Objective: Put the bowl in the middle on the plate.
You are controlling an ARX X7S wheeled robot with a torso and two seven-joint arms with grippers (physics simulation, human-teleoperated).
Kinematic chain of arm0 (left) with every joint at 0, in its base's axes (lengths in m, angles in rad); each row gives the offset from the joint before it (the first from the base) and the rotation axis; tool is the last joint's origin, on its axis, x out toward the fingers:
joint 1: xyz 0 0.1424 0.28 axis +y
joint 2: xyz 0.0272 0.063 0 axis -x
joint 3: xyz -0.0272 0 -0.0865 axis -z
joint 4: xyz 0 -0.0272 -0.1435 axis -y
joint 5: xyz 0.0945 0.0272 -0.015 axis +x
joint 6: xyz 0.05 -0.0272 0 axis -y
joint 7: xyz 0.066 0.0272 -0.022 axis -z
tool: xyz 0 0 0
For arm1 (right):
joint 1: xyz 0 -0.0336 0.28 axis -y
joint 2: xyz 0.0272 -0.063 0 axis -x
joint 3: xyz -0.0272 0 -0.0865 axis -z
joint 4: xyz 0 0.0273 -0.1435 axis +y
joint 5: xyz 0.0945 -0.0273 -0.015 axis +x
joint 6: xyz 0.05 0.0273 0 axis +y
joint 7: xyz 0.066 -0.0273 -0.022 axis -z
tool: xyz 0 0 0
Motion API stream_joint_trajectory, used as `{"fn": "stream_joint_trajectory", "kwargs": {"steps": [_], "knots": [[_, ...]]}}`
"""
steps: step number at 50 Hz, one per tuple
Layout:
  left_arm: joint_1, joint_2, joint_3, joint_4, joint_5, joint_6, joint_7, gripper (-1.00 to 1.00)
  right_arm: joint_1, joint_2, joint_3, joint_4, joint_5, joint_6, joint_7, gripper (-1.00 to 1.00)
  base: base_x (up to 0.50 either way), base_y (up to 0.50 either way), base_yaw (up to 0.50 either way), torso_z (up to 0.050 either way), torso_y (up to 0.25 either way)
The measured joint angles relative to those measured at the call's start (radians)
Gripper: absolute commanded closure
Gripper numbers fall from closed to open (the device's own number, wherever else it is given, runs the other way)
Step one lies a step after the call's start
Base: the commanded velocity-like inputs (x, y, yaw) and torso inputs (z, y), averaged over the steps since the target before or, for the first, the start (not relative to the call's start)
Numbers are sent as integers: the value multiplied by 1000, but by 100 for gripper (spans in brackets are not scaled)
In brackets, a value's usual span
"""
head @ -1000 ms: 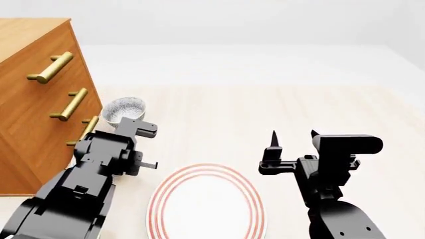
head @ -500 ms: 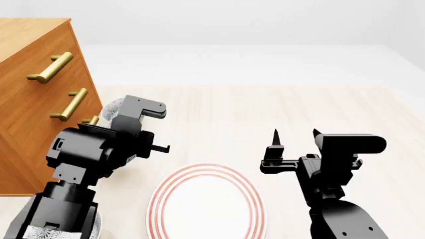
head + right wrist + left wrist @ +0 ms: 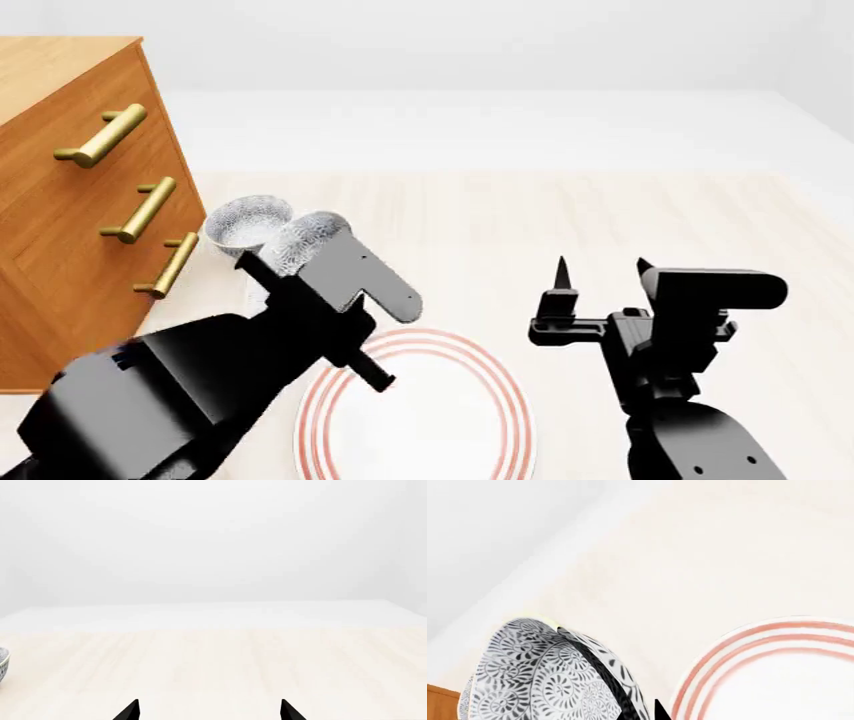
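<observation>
Gripped at its rim by the left gripper (image 3: pixel 640 714), the bowl (image 3: pixel 304 243) is held tilted above the table, just beside the plate (image 3: pixel 507 400) and near a wooden dresser (image 3: pixel 67 200). Two bowls are seen in the head view: the held one and a second bowl (image 3: pixel 240 220) behind it. One plate is seen. The right gripper (image 3: pixel 603 278) is held open and empty, right of the plate

the plate (image 3: pixel 514 420) lies on the bench (image 3: pixel 561 220) at the near edge, between both arms. the bowl (image 3: pixel 310 240) sits above and behind its left rim. a second bowl (image 3: pixel 240 222) is just left, beside the drawer unit (image 3: pixel 67 210).
</observation>
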Motion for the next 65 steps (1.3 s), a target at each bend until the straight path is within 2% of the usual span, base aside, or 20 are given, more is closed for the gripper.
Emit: {"fn": "stream_joint_trajectory", "kwargs": {"steps": [14, 29, 45, 65], "knots": [[-23, -80, 264, 286, -26, -10, -31, 100, 3, 5, 3, -2, 10, 4, 9, -100, 0, 0, 0, 0, 0], [-94, -108, 516, 412, -11, 20, -61, 100, 2, 10, 0, -9, 17, 4, 18, -100, 0, 0, 0, 0, 0], [-138, -115, 728, 415, 19, 70, -78, 100, -6, 15, 3, -16, 28, 0, 25, -100, 0, 0, 0, 0, 0], [-154, -118, 870, 325, 61, 144, -82, 100, -12, 21, 1, -18, 37, -9, 33, -100, 0, 0, 0, 0, 0]]}}
